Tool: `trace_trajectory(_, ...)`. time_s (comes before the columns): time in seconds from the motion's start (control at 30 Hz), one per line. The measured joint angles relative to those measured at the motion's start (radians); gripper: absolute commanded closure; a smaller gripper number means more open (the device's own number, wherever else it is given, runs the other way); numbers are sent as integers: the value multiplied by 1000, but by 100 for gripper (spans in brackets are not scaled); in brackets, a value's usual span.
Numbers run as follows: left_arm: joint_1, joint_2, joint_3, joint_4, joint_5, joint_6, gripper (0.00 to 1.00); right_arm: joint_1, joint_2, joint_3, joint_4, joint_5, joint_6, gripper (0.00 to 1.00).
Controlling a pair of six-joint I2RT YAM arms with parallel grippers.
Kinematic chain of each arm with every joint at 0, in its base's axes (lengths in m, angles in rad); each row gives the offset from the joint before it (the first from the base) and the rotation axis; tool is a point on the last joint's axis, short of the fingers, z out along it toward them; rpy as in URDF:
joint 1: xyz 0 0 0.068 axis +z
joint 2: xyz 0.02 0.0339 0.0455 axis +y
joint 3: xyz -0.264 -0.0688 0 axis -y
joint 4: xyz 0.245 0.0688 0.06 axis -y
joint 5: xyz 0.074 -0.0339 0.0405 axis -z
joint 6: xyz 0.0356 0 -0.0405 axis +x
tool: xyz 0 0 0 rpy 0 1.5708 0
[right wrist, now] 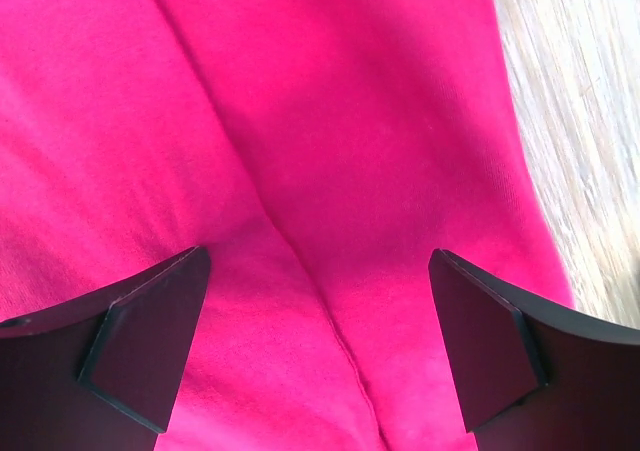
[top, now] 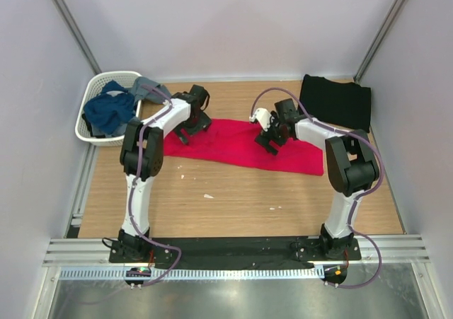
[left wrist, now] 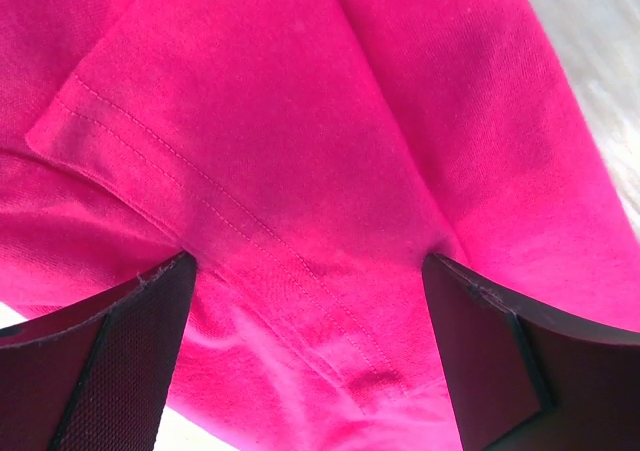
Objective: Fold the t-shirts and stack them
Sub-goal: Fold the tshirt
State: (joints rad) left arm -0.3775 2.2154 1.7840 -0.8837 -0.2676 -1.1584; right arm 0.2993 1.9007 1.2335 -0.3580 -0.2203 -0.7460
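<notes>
The pale wooden surface (top: pixel 233 199) carries everything. Across its middle lies the bright crimson red cloth t-shirt (top: pixel 233 143), drawn out into a long band running left to right, with layers already laid over one another. It serves as the landmark here.

Beyond the red t-shirt's right end, toward the far corner, sits the black cloth t-shirt (top: pixel 335 101), lying as a flat, roughly square packet. The right arm hides whether the two shirts touch. Beyond the red t-shirt's left end stands the white plastic lattice basket (top: pixel 90 96), holding crumpled blue and grey garments (top: pixel 113 110).

The left end effector (top: pixel 192 132) rests on the red t-shirt's left end with its jaws spread wide and nothing between them. Its wrist view shows a double-stitched sleeve hem (left wrist: pixel 180 171) folded onto the body cloth directly beneath. The right end effector (top: pixel 271 142) rests on the red t-shirt right of its middle, likewise spread wide and empty, with a long crease (right wrist: pixel 300 271) in the cloth running between its fingers.

By the look of it, the black t-shirt is done and the red one is mid-fold. The next move likely calls for both end effectors to stay open on the cloth, and slide and turn the band flat on the table so it runs diagonally without the sleeve slipping loose. Stacking it with the black t-shirt would follow.
</notes>
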Motion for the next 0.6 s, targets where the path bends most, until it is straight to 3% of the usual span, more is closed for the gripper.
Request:
trace_trajectory(0.23,19,79,126,-10,10,203,6,134,-85,-110,57,131,123,0)
trace_trajectory(0.4,26,188,305,-22,12,300,7,227,-129,-167,25,103,296,0)
trace_trajectory(0.6,26,230,378,22,54,341,8,324,-155,-200,-2,82,511,0)
